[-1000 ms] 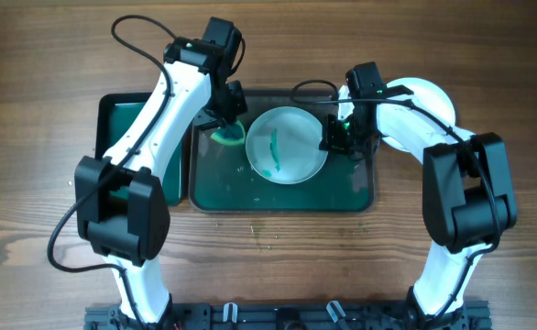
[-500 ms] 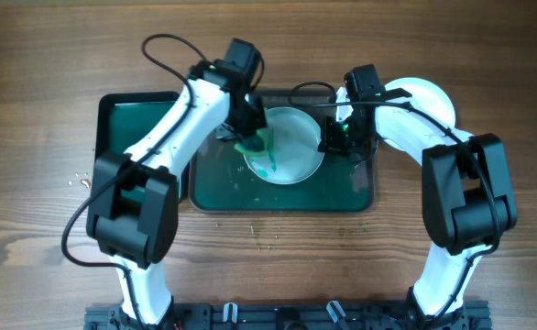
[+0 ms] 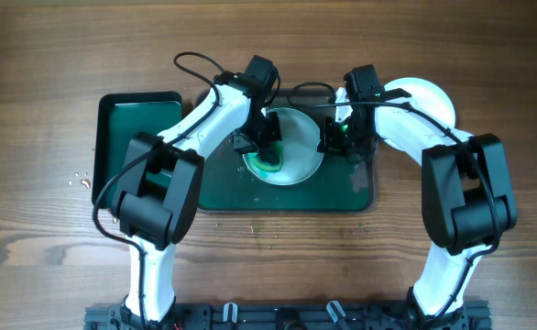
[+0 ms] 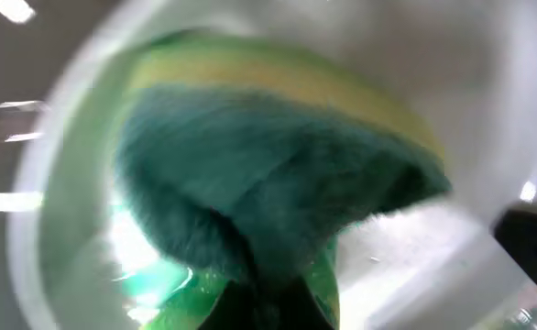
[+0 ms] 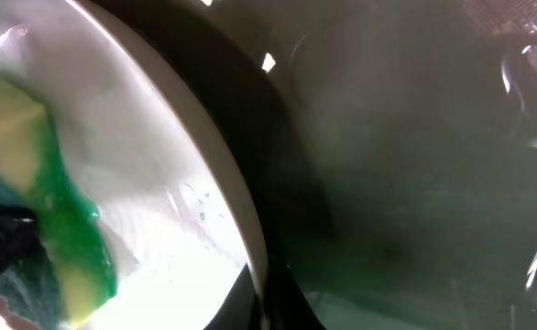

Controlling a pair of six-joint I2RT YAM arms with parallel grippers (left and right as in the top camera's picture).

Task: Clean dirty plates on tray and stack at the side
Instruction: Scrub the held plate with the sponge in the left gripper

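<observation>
A white plate (image 3: pixel 296 147) with a teal-green smear lies on the large dark green tray (image 3: pixel 223 188). My left gripper (image 3: pixel 264 147) is shut on a green sponge (image 3: pixel 268 163) and presses it on the plate's left part. The sponge fills the left wrist view (image 4: pixel 268 192). My right gripper (image 3: pixel 331 137) is shut on the plate's right rim (image 5: pixel 241 211), which shows between its fingers in the right wrist view. Another white plate (image 3: pixel 429 101) lies on the table to the right of the tray, partly hidden by my right arm.
A smaller black-rimmed green tray (image 3: pixel 136 137) stands to the left of the large tray. The wooden table (image 3: pixel 49 73) surrounds both. Small crumbs lie near the left tray (image 3: pixel 78 181).
My left gripper has moved right with the sponge, from the tray's left part onto the plate. The teal streak is now smeared under the sponge. The right arm has not moved.
</observation>
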